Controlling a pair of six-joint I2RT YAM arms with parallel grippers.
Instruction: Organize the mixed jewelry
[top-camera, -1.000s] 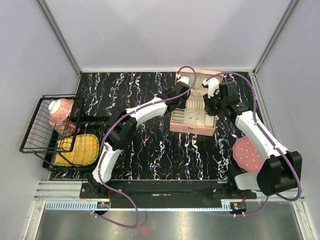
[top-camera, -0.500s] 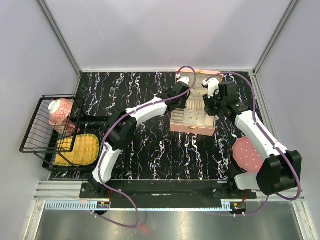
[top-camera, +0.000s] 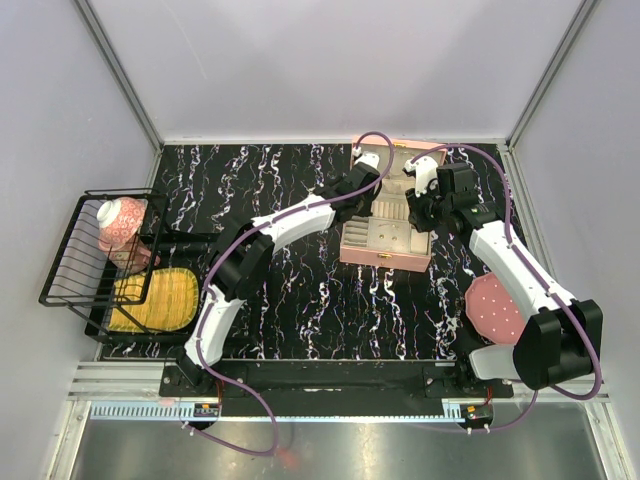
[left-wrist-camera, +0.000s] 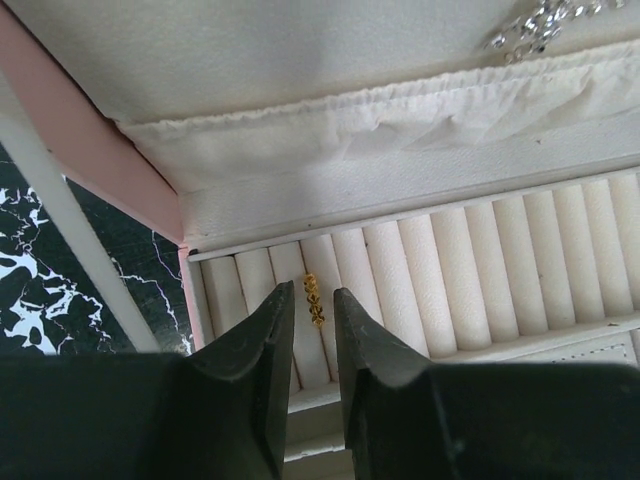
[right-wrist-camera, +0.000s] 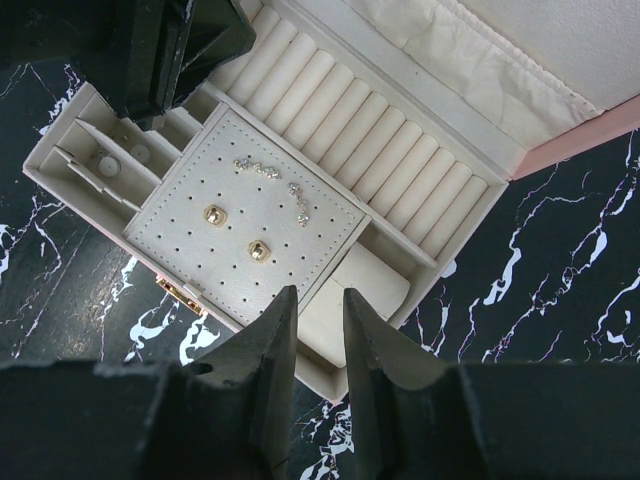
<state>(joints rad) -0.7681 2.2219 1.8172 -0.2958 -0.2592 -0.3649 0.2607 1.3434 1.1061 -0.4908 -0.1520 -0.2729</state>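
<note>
Jewelry first: the gold-orange metal ring (left-wrist-camera: 313, 300) sits wedged between cream rolls (left-wrist-camera: 470, 260) in the pink square box (left-wrist-camera: 80, 150), its long axis along the groove. We judge it light, stiff and slippery; pinch across the band. Jaws stand narrow and empty on both: left gripper (left-wrist-camera: 312, 292) over the ring, right gripper (right-wrist-camera: 318, 297) over the box.

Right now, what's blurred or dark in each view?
Left wrist view: black fingers dark and soft, small gold ring fairly sharp. Right wrist view: white perforated earring panel crisp. Top external view: evenly lit, no harsh glare.
</note>
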